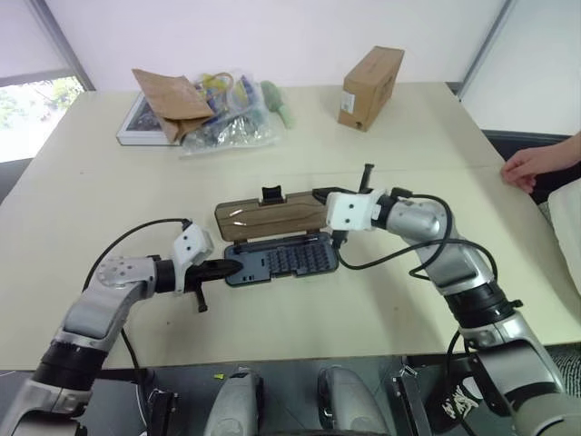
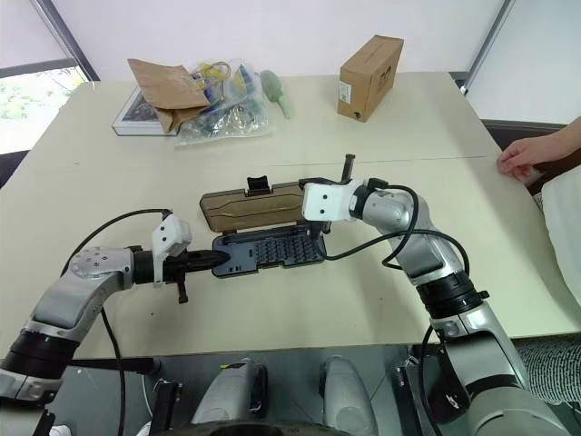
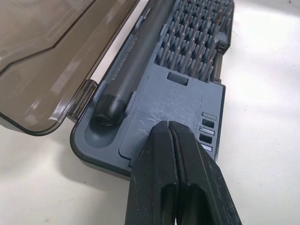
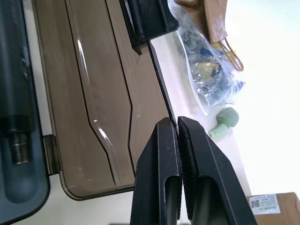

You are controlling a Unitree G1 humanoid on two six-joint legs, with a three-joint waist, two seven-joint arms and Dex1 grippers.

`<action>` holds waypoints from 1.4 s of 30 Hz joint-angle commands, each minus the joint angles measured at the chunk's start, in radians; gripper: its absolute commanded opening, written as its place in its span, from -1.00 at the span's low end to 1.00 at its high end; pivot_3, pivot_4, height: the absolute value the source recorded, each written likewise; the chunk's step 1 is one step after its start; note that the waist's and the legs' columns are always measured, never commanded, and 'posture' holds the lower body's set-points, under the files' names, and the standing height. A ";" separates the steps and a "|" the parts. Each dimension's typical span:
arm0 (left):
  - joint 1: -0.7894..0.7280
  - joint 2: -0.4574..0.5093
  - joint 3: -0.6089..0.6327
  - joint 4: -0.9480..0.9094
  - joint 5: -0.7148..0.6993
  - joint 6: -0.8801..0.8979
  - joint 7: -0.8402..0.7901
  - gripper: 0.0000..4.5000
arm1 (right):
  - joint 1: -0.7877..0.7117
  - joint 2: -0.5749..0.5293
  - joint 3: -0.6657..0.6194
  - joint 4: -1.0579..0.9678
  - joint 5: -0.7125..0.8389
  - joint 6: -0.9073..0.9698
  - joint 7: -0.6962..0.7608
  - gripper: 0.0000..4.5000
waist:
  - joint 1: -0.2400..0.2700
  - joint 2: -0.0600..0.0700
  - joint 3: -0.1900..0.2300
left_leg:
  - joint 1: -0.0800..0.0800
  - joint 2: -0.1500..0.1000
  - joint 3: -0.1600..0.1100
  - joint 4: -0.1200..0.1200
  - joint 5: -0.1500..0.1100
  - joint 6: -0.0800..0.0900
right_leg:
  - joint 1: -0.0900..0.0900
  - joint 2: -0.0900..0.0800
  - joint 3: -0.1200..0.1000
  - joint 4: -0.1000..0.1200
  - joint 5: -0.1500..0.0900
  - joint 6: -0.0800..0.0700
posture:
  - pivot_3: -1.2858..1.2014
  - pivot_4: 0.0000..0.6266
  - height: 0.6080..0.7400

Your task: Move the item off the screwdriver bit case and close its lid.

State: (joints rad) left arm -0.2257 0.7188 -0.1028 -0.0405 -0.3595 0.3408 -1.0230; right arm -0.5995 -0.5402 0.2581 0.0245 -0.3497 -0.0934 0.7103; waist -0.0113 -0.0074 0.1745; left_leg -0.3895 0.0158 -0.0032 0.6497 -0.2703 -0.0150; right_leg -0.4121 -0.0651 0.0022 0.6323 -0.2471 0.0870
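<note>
The screwdriver bit case lies open on the worktop. The left gripper, pressed together, pins its tray; the right gripper, fingers together, pinches the lid edge, likely to swing it shut.

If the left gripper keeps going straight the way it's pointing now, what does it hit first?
Most likely the grey tray of the screwdriver bit case. The shut left gripper sits at the tray's near end, aimed along it toward the bit slots; whether it already touches is unclear.

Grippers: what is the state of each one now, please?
Left gripper: shut, holding nothing, tips on the case tray.
Right gripper: shut on the lid's edge.
</note>
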 commanded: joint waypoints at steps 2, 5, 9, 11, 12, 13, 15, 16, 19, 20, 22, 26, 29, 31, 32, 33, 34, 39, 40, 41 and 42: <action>0.011 -0.007 -0.033 0.047 0.053 0.008 0.003 -1.00 | 0.001 0.000 -0.072 -0.114 0.022 0.034 -0.052 -0.98 | 0.000 0.000 0.000 | 0.000 0.000 0.000 0.000 0.000 0.000 | 0.000 0.000 0.000 0.000 0.000 0.000 | 0.03 -0.52 1.00; 0.009 -0.009 -0.032 0.048 0.054 0.006 0.002 -1.00 | 0.024 0.003 -0.060 -0.131 0.014 0.042 -0.056 -0.98 | 0.000 0.000 0.000 | 0.000 0.000 0.000 0.000 0.000 0.000 | 0.000 0.000 0.000 0.000 0.000 0.000 | 0.03 -0.52 1.00; 0.004 -0.012 -0.028 0.047 0.054 0.008 0.004 -1.00 | 0.040 0.010 -0.052 -0.149 0.020 0.060 -0.057 -0.98 | 0.000 0.000 0.000 | 0.000 0.000 0.000 0.000 0.000 0.000 | 0.000 0.000 0.000 0.000 0.000 0.000 | 0.03 -0.52 1.00; -0.001 -0.014 -0.025 0.046 0.053 0.011 0.008 -1.00 | 0.053 0.010 -0.045 -0.160 0.021 0.071 -0.047 -0.98 | -0.001 0.000 0.000 | 0.000 0.000 0.000 0.000 0.000 0.000 | 0.000 0.001 0.000 0.000 0.000 0.000 | 0.03 -0.52 1.00; -0.004 -0.015 -0.023 0.043 0.052 0.014 0.010 -1.00 | 0.061 0.010 -0.042 -0.162 0.020 0.078 -0.045 -0.98 | -0.001 0.000 0.000 | 0.000 0.000 0.000 0.000 0.000 0.000 | 0.000 0.001 0.000 0.000 0.000 0.000 | 0.03 -0.52 1.00; -0.006 -0.016 -0.022 0.039 0.051 0.018 0.011 -1.00 | 0.070 0.010 -0.039 -0.164 0.021 0.082 -0.044 -0.98 | -0.001 0.000 0.000 | 0.000 0.000 0.000 0.000 0.000 0.000 | 0.000 0.001 0.000 0.000 0.000 0.000 | 0.03 -0.52 1.00; -0.008 -0.017 -0.020 0.034 0.049 0.024 0.012 -1.00 | 0.083 0.015 -0.039 -0.167 0.031 0.099 -0.040 -0.98 | -0.001 0.000 0.000 | 0.000 0.000 0.000 0.000 0.000 0.000 | 0.000 0.001 -0.001 0.000 0.000 0.001 | 0.03 -0.52 1.00; -0.009 -0.018 -0.019 0.033 0.049 0.025 0.012 -1.00 | 0.089 0.018 -0.040 -0.169 0.035 0.109 -0.041 -0.98 | -0.001 0.000 0.000 | 0.000 0.000 0.000 0.000 0.000 0.000 | 0.000 0.001 -0.001 0.000 0.000 0.001 | 0.03 -0.52 1.00; -0.015 -0.022 -0.012 0.033 0.038 0.035 0.010 -1.00 | 0.095 0.020 -0.037 -0.168 0.032 0.114 -0.045 -0.98 | -0.002 0.000 0.000 | 0.000 0.000 0.000 0.000 0.000 0.000 | 0.000 0.001 -0.001 0.000 0.000 0.001 | 0.03 -0.52 1.00; -0.017 -0.023 -0.010 0.031 0.033 0.041 0.010 -1.00 | 0.097 0.019 -0.037 -0.169 0.031 0.112 -0.046 -0.98 | -0.002 0.000 0.000 | 0.000 0.000 0.000 0.000 0.000 0.000 | 0.000 0.001 -0.001 0.000 0.000 0.001 | 0.03 -0.52 1.00; -0.025 -0.028 0.002 0.026 0.015 0.060 0.008 -1.00 | 0.101 0.018 -0.040 -0.176 0.032 0.115 -0.045 -0.98 | -0.002 -0.001 0.000 | 0.000 0.000 0.000 0.000 0.000 0.000 | 0.000 0.001 -0.001 0.000 0.000 0.001 | 0.03 -0.52 1.00; -0.037 -0.029 0.024 0.016 -0.013 0.091 -0.003 -1.00 | 0.105 0.016 -0.041 -0.187 0.033 0.120 -0.042 -0.98 | -0.002 -0.001 0.000 | 0.000 0.000 0.000 0.000 0.000 0.000 | 0.000 0.001 -0.001 0.000 0.001 0.002 | 0.03 -0.52 1.00; -0.043 -0.024 0.052 -0.010 -0.055 0.113 -0.025 -1.00 | 0.103 0.013 -0.042 -0.189 0.033 0.121 -0.039 -0.98 | -0.005 -0.001 0.000 | 0.000 0.000 0.000 0.000 0.000 0.000 | 0.000 0.002 -0.001 0.000 0.001 0.002 | 0.03 -0.52 1.00; -0.052 -0.026 0.068 -0.027 -0.083 0.130 -0.036 -1.00 | 0.100 0.011 -0.042 -0.185 0.034 0.120 -0.038 -0.98 | -0.005 -0.001 0.000 | 0.000 0.001 0.000 0.000 0.000 0.000 | 0.000 0.002 -0.001 0.000 0.001 0.002 | 0.03 -0.52 1.00; -0.057 -0.029 0.080 -0.040 -0.104 0.143 -0.041 -1.00 | 0.100 0.009 -0.042 -0.185 0.034 0.118 -0.036 -0.98 | -0.005 -0.001 0.000 | 0.000 0.001 0.000 0.000 0.000 0.000 | 0.000 0.002 -0.001 0.000 0.001 0.002 | 0.03 -0.52 1.00; -0.067 -0.034 0.095 -0.052 -0.129 0.160 -0.041 -1.00 | 0.100 0.007 -0.041 -0.183 0.034 0.115 -0.035 -0.98 | -0.005 -0.001 0.000 | -0.001 0.001 0.000 0.000 0.000 0.000 | -0.001 0.002 -0.001 0.000 0.001 0.002 | 0.03 -0.52 1.00; -0.080 -0.037 0.108 -0.069 -0.154 0.180 -0.041 -1.00 | 0.099 0.006 -0.040 -0.181 0.034 0.113 -0.034 -0.98 | -0.004 -0.001 0.000 | -0.001 0.001 0.000 0.000 0.000 0.000 | -0.001 0.002 -0.001 0.000 0.001 0.002 | 0.03 -0.52 1.00; -0.101 -0.039 0.133 -0.113 -0.205 0.243 -0.035 -1.00 | 0.094 0.002 -0.036 -0.176 0.038 0.103 -0.029 -0.98 | -0.005 -0.002 0.001 | -0.001 0.001 0.000 0.000 0.000 0.000 | -0.001 0.002 -0.001 0.000 0.001 0.003 | 0.03 -0.52 1.00; -0.105 -0.042 0.141 -0.117 -0.218 0.254 -0.031 -1.00 | 0.092 0.002 -0.036 -0.175 0.038 0.101 -0.028 -0.98 | -0.006 -0.002 0.001 | -0.001 0.001 0.000 0.000 0.000 0.000 | -0.001 0.002 -0.001 0.000 0.001 0.003 | 0.03 -0.52 1.00; -0.110 -0.045 0.151 -0.120 -0.232 0.267 -0.027 -1.00 | 0.092 0.002 -0.035 -0.174 0.039 0.099 -0.028 -0.98 | -0.006 -0.002 0.001 | -0.001 0.001 0.000 0.000 0.000 0.000 | -0.001 0.002 -0.001 0.000 0.001 0.003 | 0.03 -0.52 1.00; -0.114 -0.047 0.158 -0.122 -0.242 0.276 -0.023 -1.00 | 0.091 0.001 -0.035 -0.174 0.039 0.097 -0.028 -0.98 | -0.006 -0.002 0.001 | -0.001 0.001 0.000 0.000 0.000 0.000 | -0.001 0.002 -0.001 0.000 0.001 0.003 | 0.03 -0.52 1.00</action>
State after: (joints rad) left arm -0.3240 0.6689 0.0191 -0.1305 -0.5686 0.6048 -1.0520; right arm -0.4853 -0.5390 0.2395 -0.1115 -0.3372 0.0250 0.6851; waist -0.0172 -0.0092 0.1751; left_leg -0.3909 0.0165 -0.0036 0.6498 -0.2704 -0.0149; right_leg -0.4135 -0.0629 0.0011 0.6324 -0.2457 0.0896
